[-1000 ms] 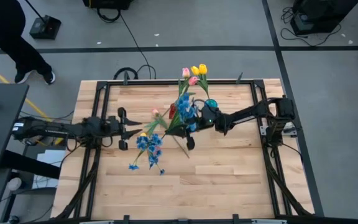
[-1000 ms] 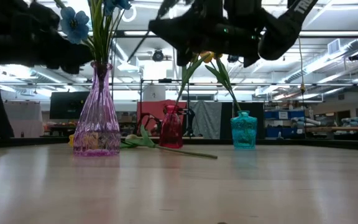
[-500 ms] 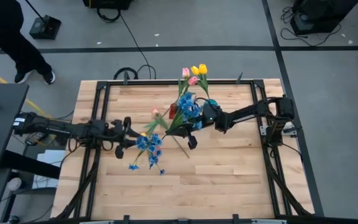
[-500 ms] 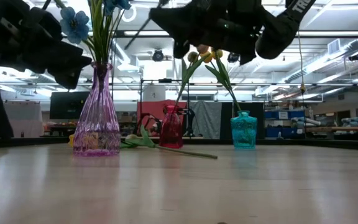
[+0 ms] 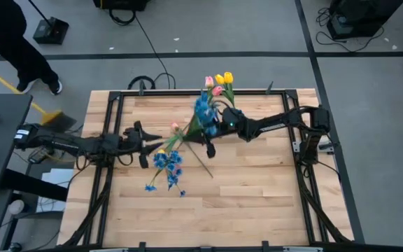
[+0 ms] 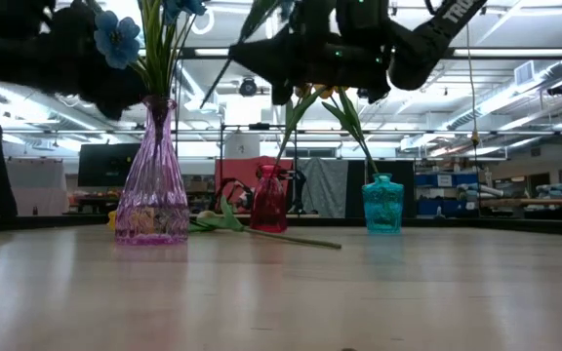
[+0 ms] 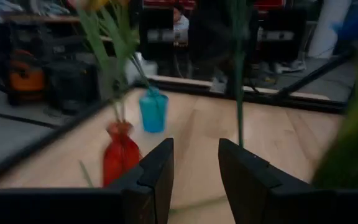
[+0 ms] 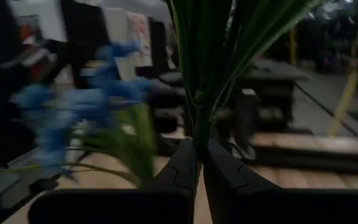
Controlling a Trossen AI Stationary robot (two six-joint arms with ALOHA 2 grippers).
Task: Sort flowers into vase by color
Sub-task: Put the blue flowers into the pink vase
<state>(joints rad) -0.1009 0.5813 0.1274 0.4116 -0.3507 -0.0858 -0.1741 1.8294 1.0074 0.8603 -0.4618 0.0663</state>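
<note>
My right gripper (image 5: 214,131) hangs above the table's far middle, shut on a sprig of blue blossoms (image 5: 203,112) with long green leaves. Below it stand a red vase (image 6: 268,200) and a teal vase (image 6: 382,205), which holds yellow and pink tulips (image 5: 219,80). A purple vase (image 6: 154,185) to the left holds blue flowers (image 5: 166,164). One pink tulip (image 5: 175,127) lies flat on the wood, its stem (image 6: 296,240) beside the red vase. My left gripper (image 7: 194,162) is open, up in the air at the left, facing the vases. My right gripper pinches the blue sprig's bundled green stems (image 8: 197,134) between its two shut fingers (image 8: 179,168). The stems and leaves rise out of the fingers, with the blossoms (image 8: 104,87) spreading off to one side. The sprig is lifted clear of the table and the vases.
The three vases stand across the table's far half and the loose tulip lies between them. Bare wood (image 5: 257,203) fills the near half. A black frame (image 5: 187,94) edges the table. A person (image 5: 12,42) stands on the floor beyond the far left corner.
My right gripper, still shut on the blue sprig, has carried it a short way toward the table's left and far edge, so the blossoms now hang beside the tulips. My left gripper has swayed a little and stayed open.
</note>
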